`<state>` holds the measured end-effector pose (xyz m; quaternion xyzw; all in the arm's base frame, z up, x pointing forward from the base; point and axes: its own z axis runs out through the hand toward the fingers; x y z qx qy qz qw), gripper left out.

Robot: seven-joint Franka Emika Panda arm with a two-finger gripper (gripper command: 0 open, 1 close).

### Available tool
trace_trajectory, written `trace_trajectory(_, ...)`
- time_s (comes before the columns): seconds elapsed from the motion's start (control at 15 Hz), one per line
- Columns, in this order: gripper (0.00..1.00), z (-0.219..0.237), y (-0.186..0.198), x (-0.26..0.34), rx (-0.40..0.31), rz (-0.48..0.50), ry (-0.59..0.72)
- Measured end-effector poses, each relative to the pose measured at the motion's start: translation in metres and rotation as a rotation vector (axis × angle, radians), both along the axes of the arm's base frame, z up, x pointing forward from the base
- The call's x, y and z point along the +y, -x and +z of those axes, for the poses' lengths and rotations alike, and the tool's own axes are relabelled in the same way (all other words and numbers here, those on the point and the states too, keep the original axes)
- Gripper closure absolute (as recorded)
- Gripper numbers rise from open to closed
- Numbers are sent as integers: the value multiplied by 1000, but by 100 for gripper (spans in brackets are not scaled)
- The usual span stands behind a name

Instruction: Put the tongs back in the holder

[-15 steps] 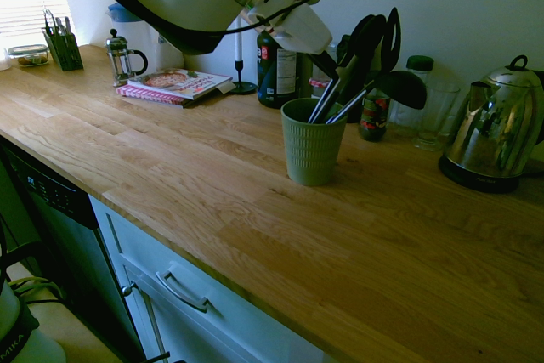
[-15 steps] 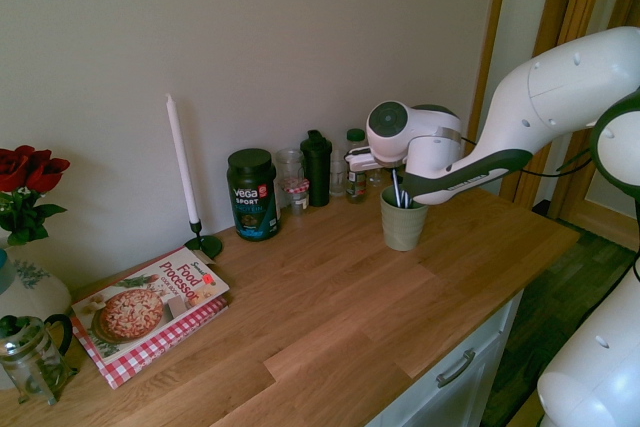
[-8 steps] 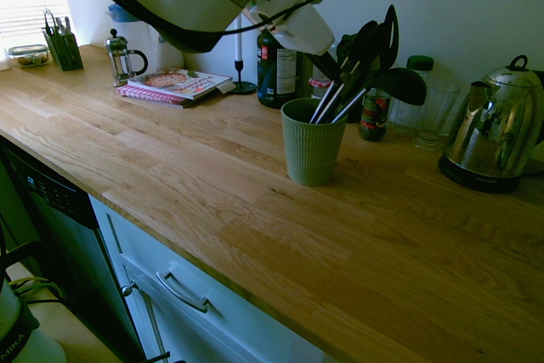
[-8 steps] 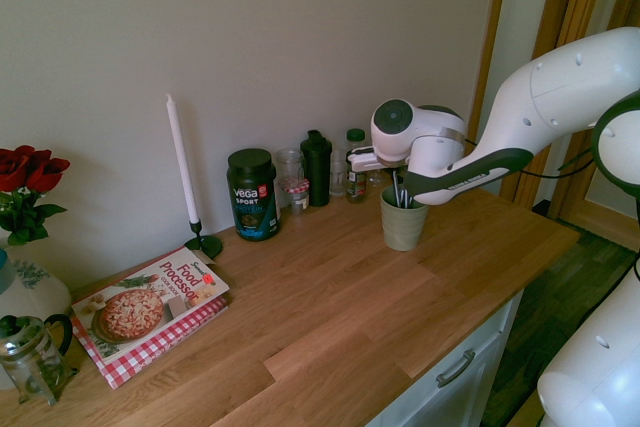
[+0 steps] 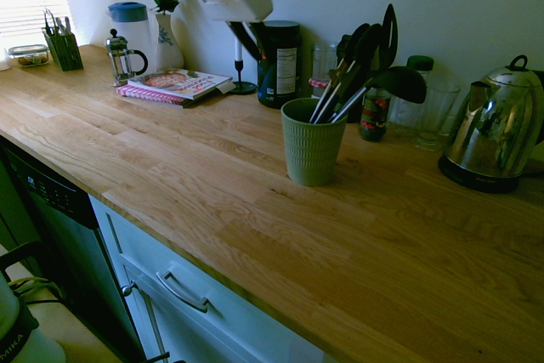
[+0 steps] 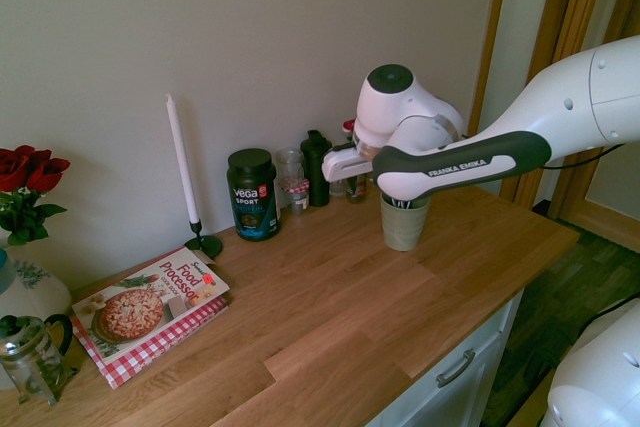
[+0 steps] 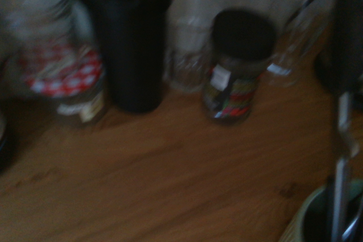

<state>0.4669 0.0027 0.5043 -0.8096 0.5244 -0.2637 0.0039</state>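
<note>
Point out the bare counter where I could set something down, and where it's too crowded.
Bare wood runs from the cookbook to the green holder, and along the front edge above the drawer. It's crowded behind the holder: protein tub, small jar, glasses, then the kettle.

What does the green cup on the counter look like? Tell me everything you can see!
The green cup looks like pottery, with little ridges around its side and a round, open top. It's a bit narrower at the bottom. It stands upright on the wooden counter. Inside, kitchen tools lean against its rim, including a ladle with a big black bowl; their silvery handles go down into the cup. Its inside bottom is hidden.
</note>
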Motion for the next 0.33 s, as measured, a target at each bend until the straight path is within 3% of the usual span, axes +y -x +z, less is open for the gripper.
trace_trajectory(0.33, 0, -35, 22, -1, 278, 209, -147)
